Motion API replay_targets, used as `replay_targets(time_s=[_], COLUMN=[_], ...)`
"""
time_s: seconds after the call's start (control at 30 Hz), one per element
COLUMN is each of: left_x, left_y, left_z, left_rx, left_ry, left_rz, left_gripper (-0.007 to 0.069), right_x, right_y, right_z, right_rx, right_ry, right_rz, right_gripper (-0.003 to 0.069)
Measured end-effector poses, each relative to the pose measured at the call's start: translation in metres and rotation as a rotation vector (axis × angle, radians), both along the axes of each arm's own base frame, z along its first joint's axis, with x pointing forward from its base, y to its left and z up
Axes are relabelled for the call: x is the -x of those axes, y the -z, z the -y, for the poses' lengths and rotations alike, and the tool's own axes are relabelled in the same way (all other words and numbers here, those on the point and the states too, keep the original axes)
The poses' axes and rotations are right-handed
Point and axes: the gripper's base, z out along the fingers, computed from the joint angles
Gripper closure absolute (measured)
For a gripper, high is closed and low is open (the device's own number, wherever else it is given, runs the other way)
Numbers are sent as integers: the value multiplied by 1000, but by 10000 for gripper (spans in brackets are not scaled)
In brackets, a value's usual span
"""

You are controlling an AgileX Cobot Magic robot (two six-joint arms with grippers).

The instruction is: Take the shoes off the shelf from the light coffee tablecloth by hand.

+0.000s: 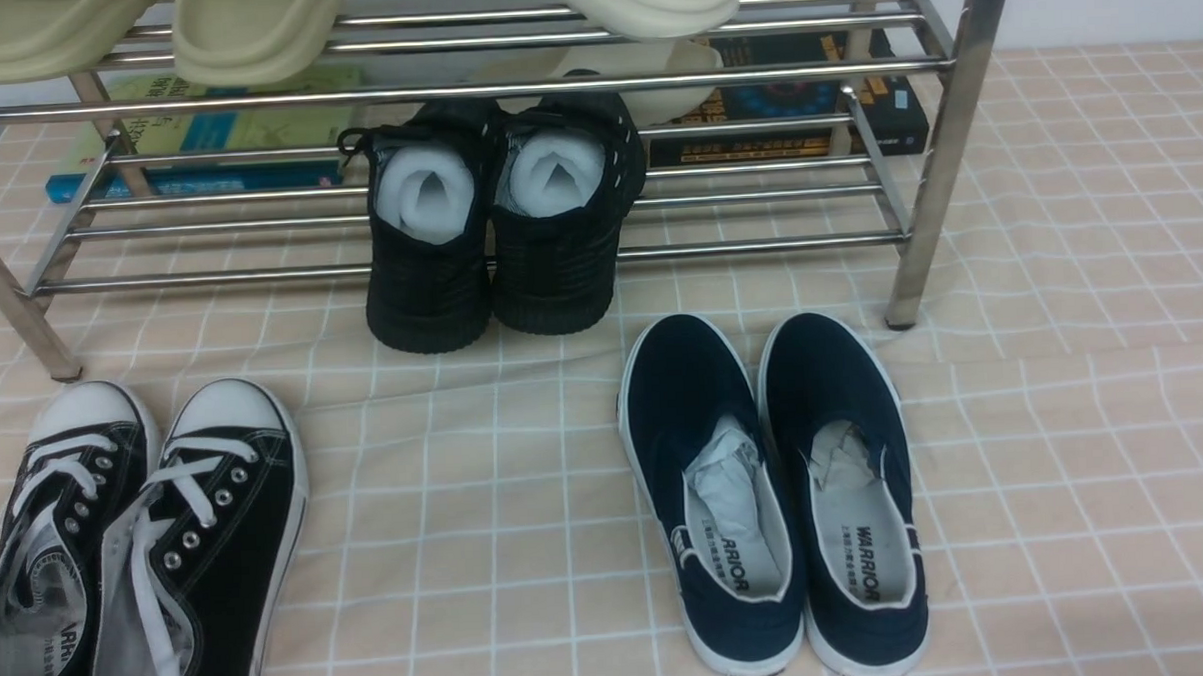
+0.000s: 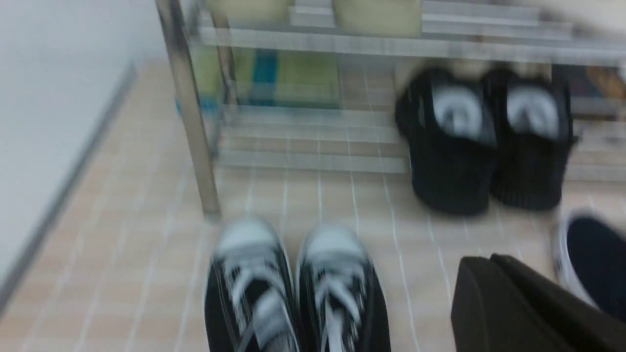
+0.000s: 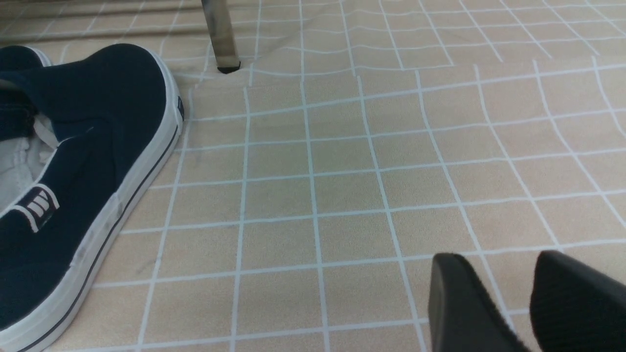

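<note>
The shoes (image 1: 138, 534), black canvas sneakers with white laces and toe caps, lie side by side on the light coffee tablecloth (image 1: 1064, 412) in front of the shelf's left leg. The left wrist view is blurred; there the shoes (image 2: 293, 293) lie just left of my left gripper (image 2: 489, 259). Its fingers are pressed together with nothing between them. The shelf (image 1: 453, 88) of steel tubes stands across the back. My right gripper (image 3: 503, 264) hangs open over bare tablecloth (image 3: 342, 171). Neither gripper shows in the front view.
Black knit shoes (image 1: 498, 232) stuffed with white paper lean on the lower tier's front bars. Navy slip-ons (image 1: 772, 492) lie on the cloth at centre right. Cream slippers (image 1: 251, 30) sit on the top tier, with books (image 1: 204, 142) behind the lower one. A shelf leg (image 3: 220, 34) stands beyond the right gripper.
</note>
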Motion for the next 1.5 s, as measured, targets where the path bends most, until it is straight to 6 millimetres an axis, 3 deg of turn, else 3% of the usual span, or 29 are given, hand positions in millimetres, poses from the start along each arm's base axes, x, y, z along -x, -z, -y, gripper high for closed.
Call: replay_targets(time_s=[0.13, 0.47, 0.73, 0.93, 1.23, 1.5], left_x=[5, -18, -29, -39, -41, -47], left_y=[28, 81, 105, 140, 145, 179], left_z=[0, -6, -8, -11, -11, -13], left_rx=[16, -4, -2, 18, -3, 48], left_ry=[-6, -31, -44, -53, -14, -19], left_rz=[96, -110, -132, -192, -188, -245], left_gripper=[623, 612, 608, 603, 595, 592], right_x=[0, 0, 0, 0, 0, 0], right_y=[0, 0, 0, 0, 0, 0], right_z=[0, 0, 0, 0, 0, 0], right_rx=[0, 0, 0, 0, 0, 0], right_ry=[0, 0, 0, 0, 0, 0], right_rz=[0, 0, 0, 0, 0, 0], right_gripper=[419, 419, 419, 419, 419, 419])
